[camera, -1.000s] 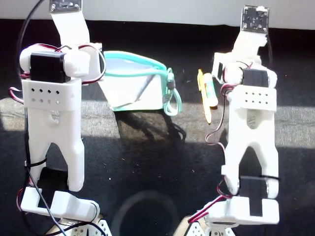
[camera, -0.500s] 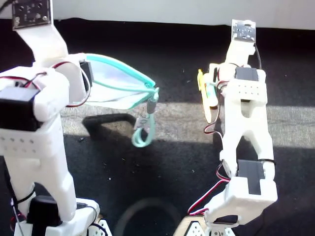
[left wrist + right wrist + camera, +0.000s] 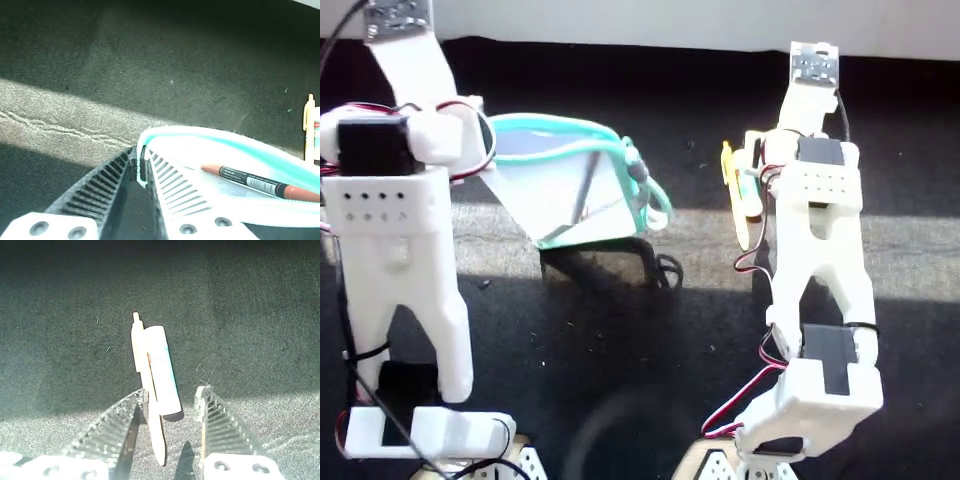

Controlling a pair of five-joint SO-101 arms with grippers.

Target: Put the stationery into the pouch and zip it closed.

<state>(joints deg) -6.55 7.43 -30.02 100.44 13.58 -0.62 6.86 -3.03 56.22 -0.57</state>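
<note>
- Teal-trimmed and translucent white, the pouch (image 3: 575, 190) hangs near the far left corner of the surface (image 3: 620, 350). It appears raised clear of the surface, with its shadow thrown beneath it, and its mouth gapes open.
- The left jaws are clenched on the pouch's teal rim, their ribbed pads pinching the zip edge between them.
- Done so far, by my reading: one red-and-black pencil (image 3: 260, 184) lies inside the pouch, slanted along its pale wall.
- Left to do: a yellow pen (image 3: 137, 340) and a white glue stick (image 3: 162, 370) lie on the surface toward its far right side, touching side by side and well apart from the pouch. Both have yet to go in, and the zip is not yet drawn, so I judge the task under halfway.
- The right jaws are released and spread wide. They sit low over the pen and glue stick and straddle their near ends, grasping nothing.
- Textures: the surface is dark and felt-like with a fine nap, likely to grip a slim round pen a little.
- The pouch is thin and floppy, creasing where it sags. A teal loop (image 3: 655, 205) dangles from its zip end.
- Shapes: the pen is slender and tapered. The glue stick is a smooth, stubby cylinder that could roll if nudged.
</note>
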